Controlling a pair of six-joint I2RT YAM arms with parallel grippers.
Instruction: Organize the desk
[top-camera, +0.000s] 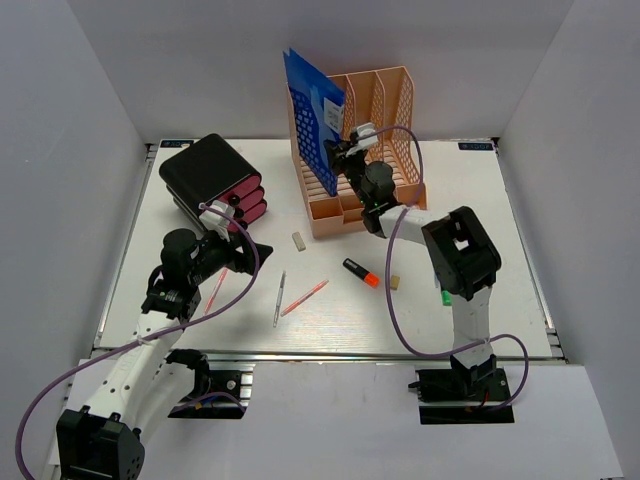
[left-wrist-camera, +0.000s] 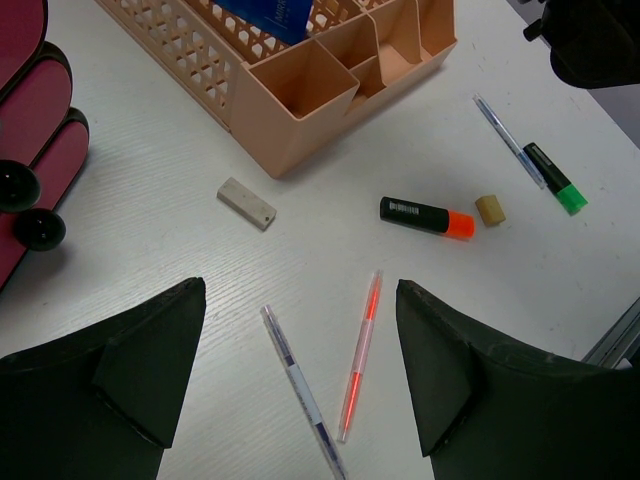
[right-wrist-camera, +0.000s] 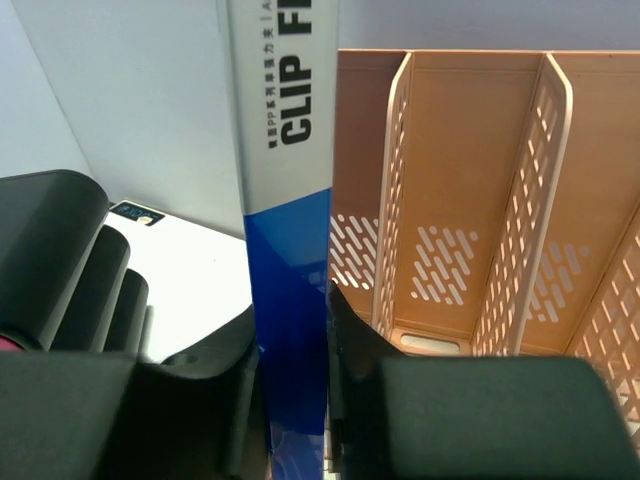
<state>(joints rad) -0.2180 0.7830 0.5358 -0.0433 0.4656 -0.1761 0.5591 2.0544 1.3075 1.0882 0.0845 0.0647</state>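
Desk (top-camera: 330, 330) spans the view beneath both arms. Left gripper (left-wrist-camera: 300, 330): jaws wide, empty, above a red pen (left-wrist-camera: 360, 355). Right gripper (right-wrist-camera: 295, 360): jaws clamped on an upright blue clip file (right-wrist-camera: 290, 260), apparently at the leftmost slot of the peach rack (right-wrist-camera: 450, 200).

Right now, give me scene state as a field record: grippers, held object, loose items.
left gripper: jaws open, hovering over pink pen and clear pen
right gripper: jaws shut on blue folder
blue folder: tilted, lower end inside peach rack
loose on desk: orange highlighter, green highlighter, blue pen, white eraser, tan eraser
far left: black and maroon cases
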